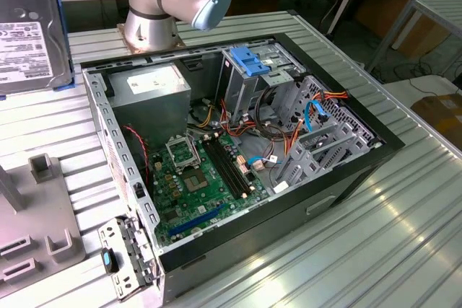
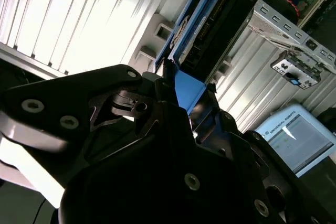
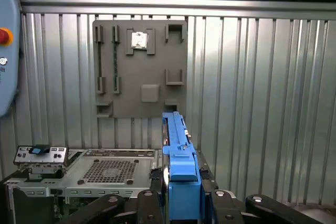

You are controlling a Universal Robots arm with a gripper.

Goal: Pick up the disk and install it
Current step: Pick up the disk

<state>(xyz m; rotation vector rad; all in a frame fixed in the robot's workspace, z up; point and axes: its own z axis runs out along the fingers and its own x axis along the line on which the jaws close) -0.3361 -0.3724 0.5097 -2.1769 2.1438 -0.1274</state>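
Ribbed metal surface (image 1: 404, 236) carries an open computer case (image 1: 289, 200) and a grey holder (image 3: 139, 77). Fingers (image 3: 156, 182) pinch the disk (image 3: 176, 140) by its blue rail, holding it on edge in the air, off the surface. In the exterior view it hangs toward the surface's edge at that view's left, apart from the case.

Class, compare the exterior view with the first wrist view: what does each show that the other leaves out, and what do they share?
Exterior view: the motherboard inside the open computer case, the blue latch on the drive cage, and the arm's base. First wrist view: the gripper closed on the disk, which is seen edge-on by its blue rail, and a red button. Both: the disk, the grey holder plate and the computer case.
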